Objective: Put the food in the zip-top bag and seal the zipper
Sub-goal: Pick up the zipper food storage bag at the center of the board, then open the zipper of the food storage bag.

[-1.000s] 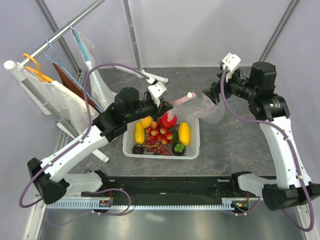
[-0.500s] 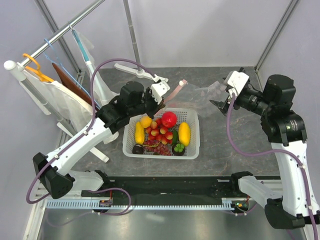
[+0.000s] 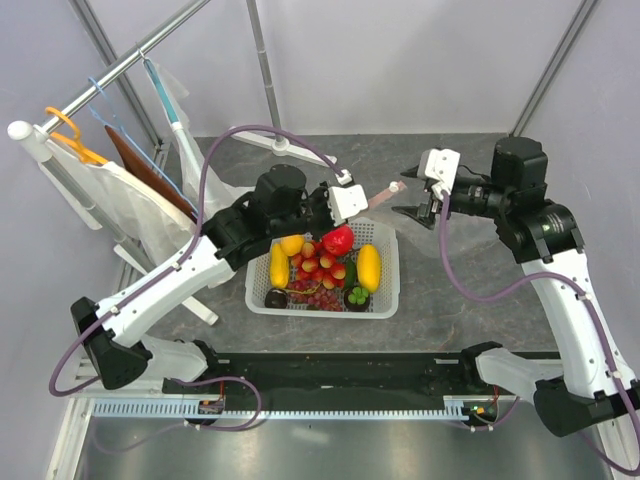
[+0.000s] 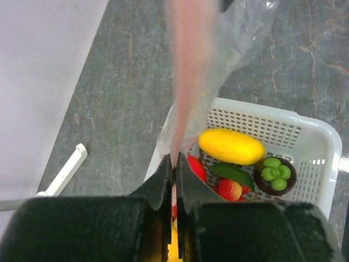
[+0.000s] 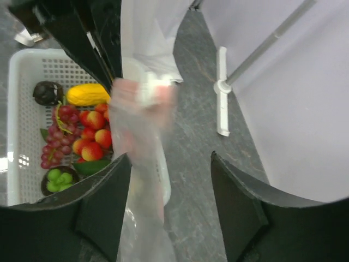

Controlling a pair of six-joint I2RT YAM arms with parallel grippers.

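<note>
My left gripper is shut on the pink zipper of the clear zip-top bag and holds it above the far edge of the white mesh basket. In the left wrist view the zipper runs up from the closed jaws, with the bag beside it. My right gripper is open at the zipper's free end; the blurred bag hangs by its left finger. The food lies in the basket: two mangoes, orange, pomegranate, grapes, mangosteens.
A clothes rack with hangers and bags stands at the left. Its white feet lie on the grey table behind the basket and also show in the right wrist view. Enclosure walls stand at the back and sides.
My left gripper has held the zipper roughly in place over the basket's far edge. My right gripper swung out to the right, then back left to the zipper's free end.
</note>
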